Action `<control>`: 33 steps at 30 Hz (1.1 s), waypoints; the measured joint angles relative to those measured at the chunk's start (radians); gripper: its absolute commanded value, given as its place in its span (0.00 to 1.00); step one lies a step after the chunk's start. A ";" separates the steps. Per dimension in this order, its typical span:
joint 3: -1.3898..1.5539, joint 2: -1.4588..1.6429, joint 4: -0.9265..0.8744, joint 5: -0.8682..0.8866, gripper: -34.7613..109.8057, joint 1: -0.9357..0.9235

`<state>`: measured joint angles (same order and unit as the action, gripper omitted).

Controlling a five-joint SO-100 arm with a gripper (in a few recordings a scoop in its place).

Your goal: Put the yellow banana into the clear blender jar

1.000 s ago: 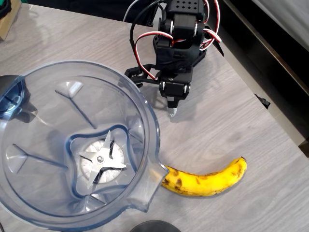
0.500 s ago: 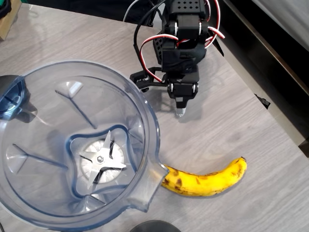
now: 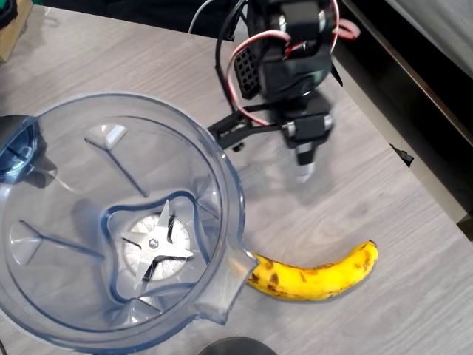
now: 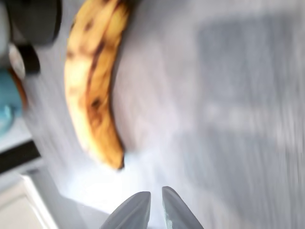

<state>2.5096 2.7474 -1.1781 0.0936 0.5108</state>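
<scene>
From where I sit, the yellow banana [image 3: 314,275] lies flat on the counter [image 3: 384,214], its blunt end touching or just under the pour spout of the clear blender jar [image 3: 222,159], its stem end pointing away to the right in the overhead view. That placement matters to me: one end is crowded by the jar's rim, so I judge the free middle or the stem half is the sensible place to take hold. The jar stands open-mouthed with its blade [image 3: 157,244] bare at the bottom, ready to receive the fruit from above. My pincer [image 3: 304,174] hangs over bare counter between the arm's base and the banana, apart from both banana and jar, carrying nothing. In the wrist view its two grey fingertips [image 4: 133,210] sit nearly together, only a thin slit between them, so the jaws are narrow and I would need to spread them before coming down across the banana [image 4: 93,81]. That view is blurred, so I won't judge finer detail.
</scene>
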 measured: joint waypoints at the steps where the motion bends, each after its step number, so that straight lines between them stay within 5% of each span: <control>1: -0.101 -0.130 -0.018 0.012 0.24 0.028; 13: -0.907 -0.968 -0.153 0.132 0.39 0.087; 33: -0.962 -1.341 -0.028 0.137 0.42 0.043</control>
<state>1.5478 1.4067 -1.2057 0.2301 0.5538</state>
